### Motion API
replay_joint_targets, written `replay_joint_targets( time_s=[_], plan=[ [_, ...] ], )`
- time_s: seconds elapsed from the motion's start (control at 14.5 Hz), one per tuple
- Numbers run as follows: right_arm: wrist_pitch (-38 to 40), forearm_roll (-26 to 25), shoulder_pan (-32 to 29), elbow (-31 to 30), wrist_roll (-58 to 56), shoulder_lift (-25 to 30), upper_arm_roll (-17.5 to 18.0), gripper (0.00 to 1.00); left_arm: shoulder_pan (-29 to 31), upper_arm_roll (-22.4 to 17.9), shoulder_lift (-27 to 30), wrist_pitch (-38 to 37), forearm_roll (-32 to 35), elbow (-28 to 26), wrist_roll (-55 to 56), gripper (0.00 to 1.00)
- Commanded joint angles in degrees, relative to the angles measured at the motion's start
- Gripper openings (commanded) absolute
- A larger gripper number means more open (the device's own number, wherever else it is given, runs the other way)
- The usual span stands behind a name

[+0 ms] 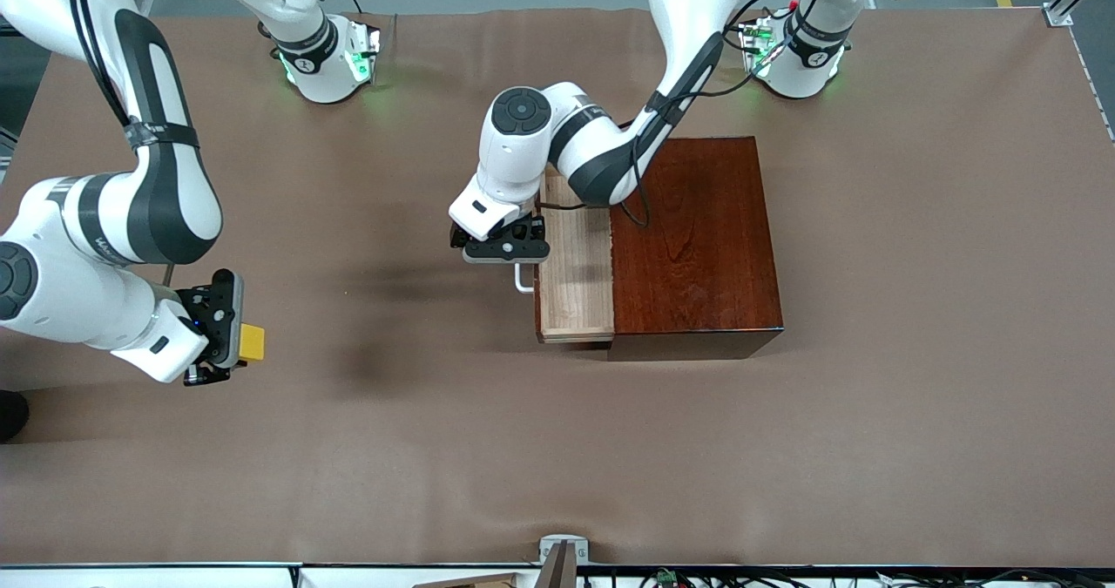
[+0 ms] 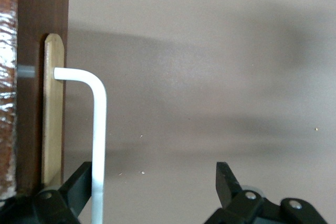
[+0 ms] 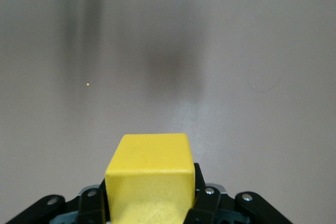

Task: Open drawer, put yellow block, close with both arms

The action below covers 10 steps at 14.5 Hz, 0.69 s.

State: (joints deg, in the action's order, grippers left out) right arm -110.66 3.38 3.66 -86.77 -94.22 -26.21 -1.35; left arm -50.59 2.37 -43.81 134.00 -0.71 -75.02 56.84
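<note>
Front view: drawer (image 1: 575, 274) open; left pincer (image 1: 514, 261) agape around its handle (image 1: 521, 279); right pincer (image 1: 228, 344), well apart from drawer, clamps yellow block (image 1: 252, 342); placing, closing remain.

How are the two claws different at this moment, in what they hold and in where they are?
The right claw is shut on the yellow block; the left claw is open, its fingers standing on either side of the white handle. The right claw hangs over bare table toward the right arm's end; the left claw is at the front of the pulled-out drawer. Both are black.

A robotics lab: two arms (image 1: 131, 222) (bolted down) at a brown table (image 1: 915, 309).
</note>
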Motion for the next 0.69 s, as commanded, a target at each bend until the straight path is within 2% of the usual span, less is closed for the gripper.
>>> replay_joint_targets(
  time_s=[0.0, 0.21, 0.41, 0.62],
  plan=[
    [0.4, 0.8, -0.6, -0.2, -1.3, 0.4, 0.5, 0.00, -0.3, 0.7, -2.6, 4.7, -1.9, 4.2, 1.0, 1.00],
    [0.4, 0.8, -0.6, -0.3, -1.3, 0.4, 0.5, 0.00, -0.3, 0.9, -2.5, 4.5, -2.5, 4.2, 1.2, 1.00],
    [0.4, 0.8, -0.6, -0.4, -1.3, 0.4, 0.5, 0.00, -0.3, 0.6, -1.1, -1.8, -3.2, 4.4, 0.4, 1.00],
    [0.5, 0.8, -0.6, -0.4, -1.3, 0.4, 0.5, 0.00, -0.3, 0.7, -0.5, -1.8, -3.3, 4.5, 0.3, 1.00]
  ],
)
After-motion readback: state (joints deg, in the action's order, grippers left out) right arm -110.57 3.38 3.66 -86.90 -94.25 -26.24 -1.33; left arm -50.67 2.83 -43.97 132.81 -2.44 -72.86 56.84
